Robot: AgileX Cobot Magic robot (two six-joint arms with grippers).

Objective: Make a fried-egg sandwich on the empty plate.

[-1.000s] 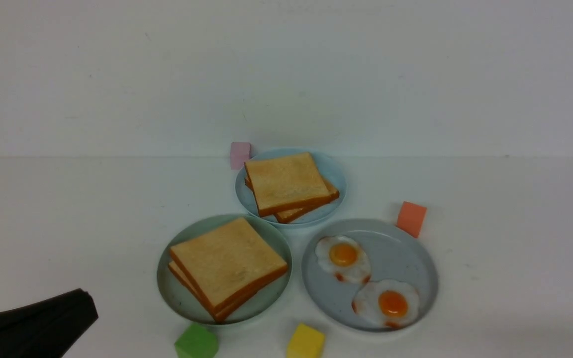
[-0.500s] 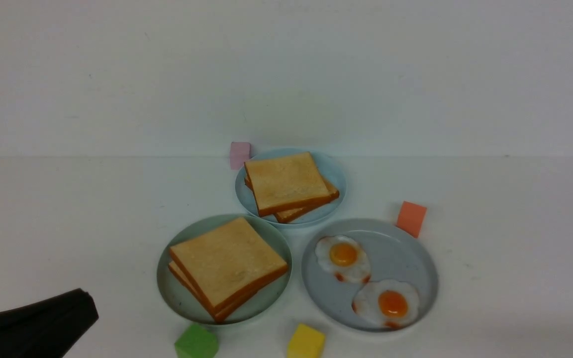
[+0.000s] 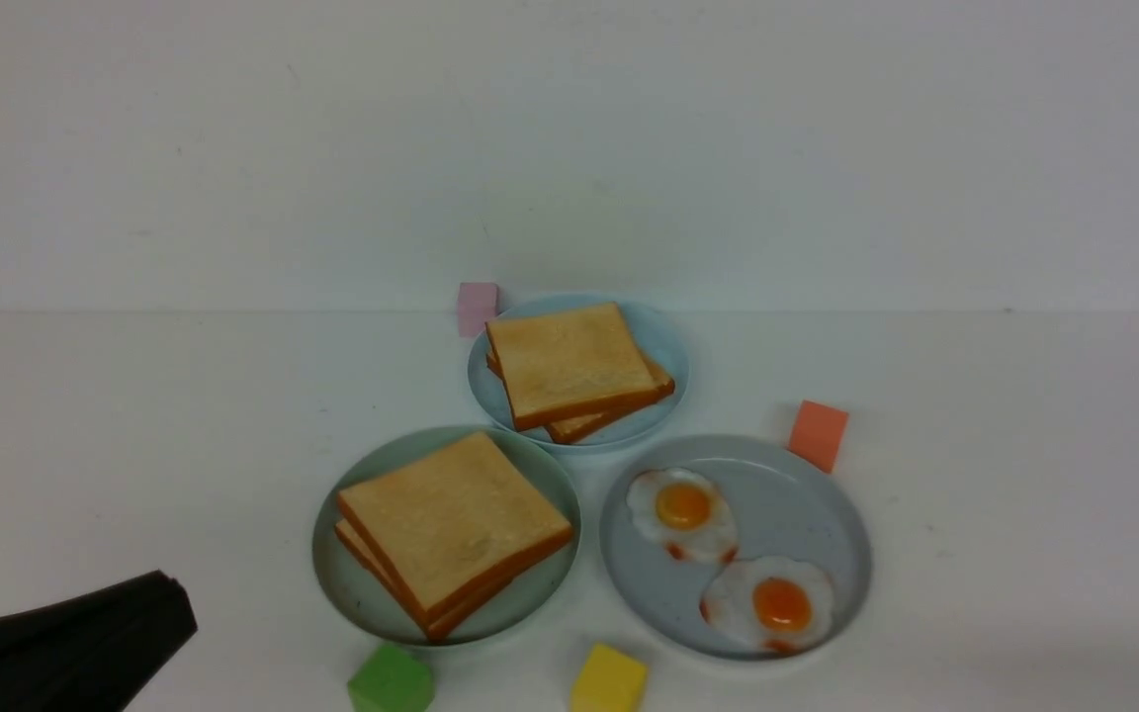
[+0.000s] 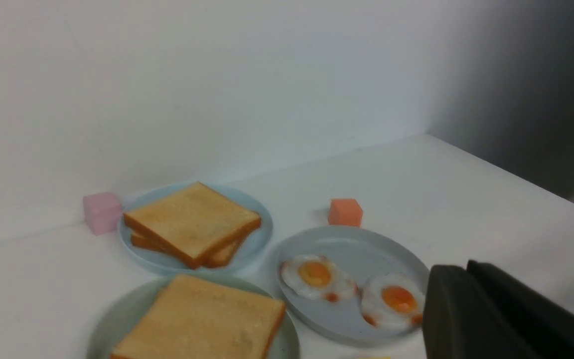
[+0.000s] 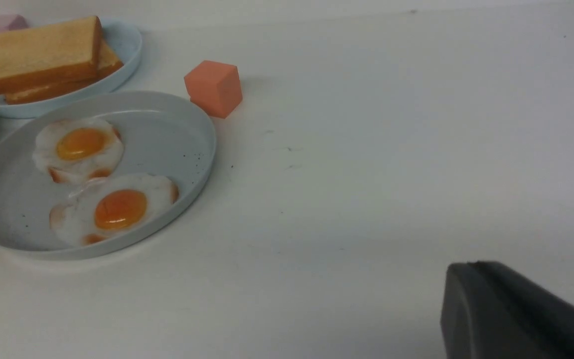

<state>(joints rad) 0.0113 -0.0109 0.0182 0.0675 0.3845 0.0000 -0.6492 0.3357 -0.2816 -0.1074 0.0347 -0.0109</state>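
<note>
The pale mint-green plate (image 3: pixel 352 583) sits front left of the group and holds two stacked toast slices (image 3: pixel 451 519); no egg shows between them. Two fried eggs (image 3: pixel 681 509) (image 3: pixel 772 603) lie on the grey-blue speckled plate (image 3: pixel 807 514) to its right. My left gripper (image 3: pixel 169 608) is shut and empty, raised at the near left, well clear of the plates; it also shows in the left wrist view (image 4: pixel 459 271). My right gripper (image 5: pixel 466 269) is shut and empty over bare table right of the egg plate, outside the front view.
A smaller pale blue plate (image 3: pixel 663 341) behind holds two more toast slices (image 3: pixel 569 361). Small cubes stand around: pink (image 3: pixel 478 307) at the back, orange (image 3: pixel 818 433) by the egg plate, green (image 3: pixel 390 680) and yellow (image 3: pixel 608 680) at the near edge. A white wall is behind.
</note>
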